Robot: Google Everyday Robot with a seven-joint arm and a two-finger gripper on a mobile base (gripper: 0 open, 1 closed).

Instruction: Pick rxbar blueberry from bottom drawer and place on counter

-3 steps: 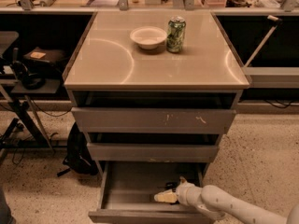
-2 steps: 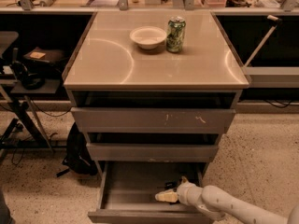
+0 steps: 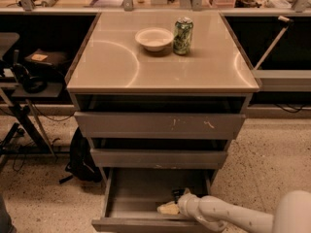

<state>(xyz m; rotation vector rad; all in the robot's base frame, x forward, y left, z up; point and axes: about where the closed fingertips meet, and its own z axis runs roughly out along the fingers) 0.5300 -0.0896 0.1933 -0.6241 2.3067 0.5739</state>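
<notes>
Glossy beige-grey square table (image 3: 160,67), grey-brown bottom drawer (image 3: 138,191) pulled out.
Your pale yellowish pincer (image 3: 167,208) sits inside that drawer, well below the table top; you cannot tell whether it is clenched. The small dark wrapped bar (image 3: 177,194) lies just behind it.

You see the glossy beige surface (image 3: 116,67) carrying a pale bowl (image 3: 154,38) and a green can (image 3: 182,35) just beside each other near its back edge, while the gripper (image 3: 168,208) reaches into the open bottom drawer (image 3: 131,224), front right.
</notes>
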